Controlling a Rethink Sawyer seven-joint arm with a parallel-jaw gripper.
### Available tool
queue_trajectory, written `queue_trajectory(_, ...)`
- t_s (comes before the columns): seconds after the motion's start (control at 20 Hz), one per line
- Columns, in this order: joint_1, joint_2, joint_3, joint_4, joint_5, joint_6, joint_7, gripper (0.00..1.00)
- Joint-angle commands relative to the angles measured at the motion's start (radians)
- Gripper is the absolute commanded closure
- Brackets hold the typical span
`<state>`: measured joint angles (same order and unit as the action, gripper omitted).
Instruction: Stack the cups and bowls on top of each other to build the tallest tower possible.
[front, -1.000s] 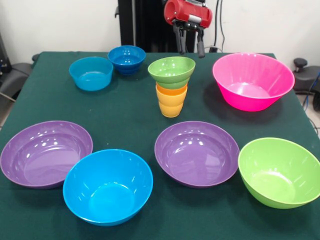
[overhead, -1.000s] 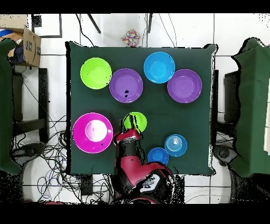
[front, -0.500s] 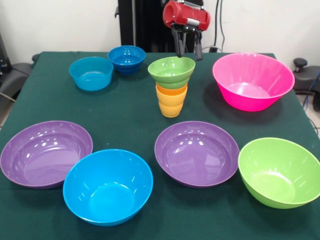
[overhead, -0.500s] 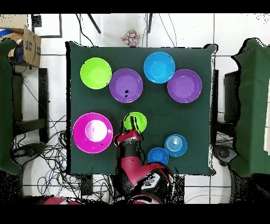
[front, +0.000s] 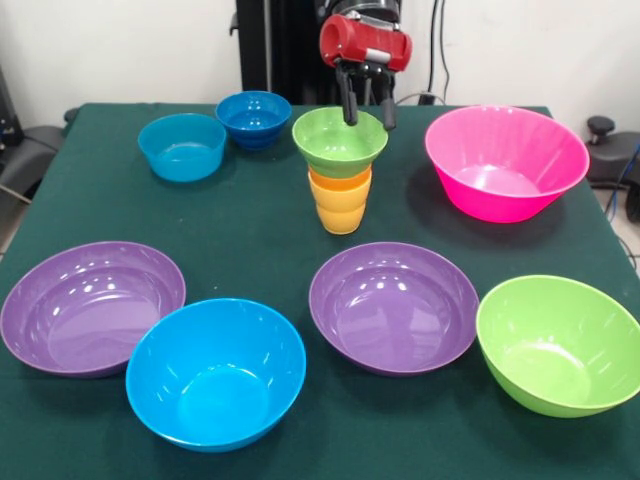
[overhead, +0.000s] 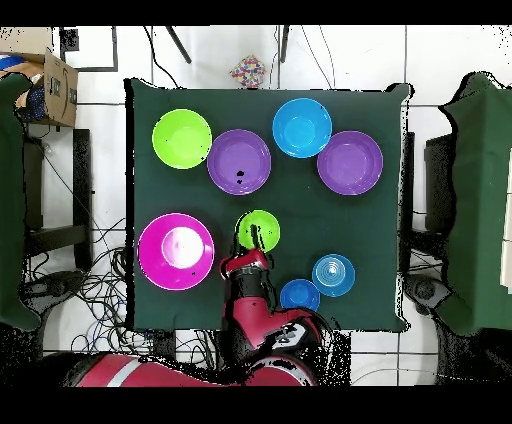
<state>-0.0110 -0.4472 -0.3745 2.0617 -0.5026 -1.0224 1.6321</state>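
A tower stands mid-table: a yellow-orange cup (front: 341, 214), an orange cup (front: 340, 181) nested in it, and the small green bowl (front: 338, 141) on top. It also shows in the overhead view (overhead: 262, 226). My gripper (front: 366, 108) hangs at the green bowl's far rim with its fingers apart, their tips level with the rim. In the overhead view the gripper (overhead: 255, 240) overlaps the bowl's edge. The small light blue bowl (front: 182, 146) and the small dark blue bowl (front: 253, 118) stand side by side at the back left.
The large pink bowl (front: 505, 160) stands right of the tower. Along the front stand a purple bowl (front: 92, 305), a blue bowl (front: 215, 370), a second purple bowl (front: 393, 305) and a large green bowl (front: 558, 343).
My gripper has come down and moved left, from behind the tower to the green bowl's far rim. The green bowl and the cups have shifted slightly to the left.
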Motion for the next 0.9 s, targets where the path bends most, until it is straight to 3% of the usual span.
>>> queue_trajectory(0.05, -0.02, 0.057, 0.101, -0.093, -0.041, 0.049, 0.134, 0.0)
queue_trajectory(0.35, -0.024, 0.075, 0.104, -0.101, -0.036, 0.041, 0.131, 0.0)
queue_trajectory(0.9, 0.01, -0.003, 0.099, -0.05, -0.034, 0.112, 0.146, 0.0)
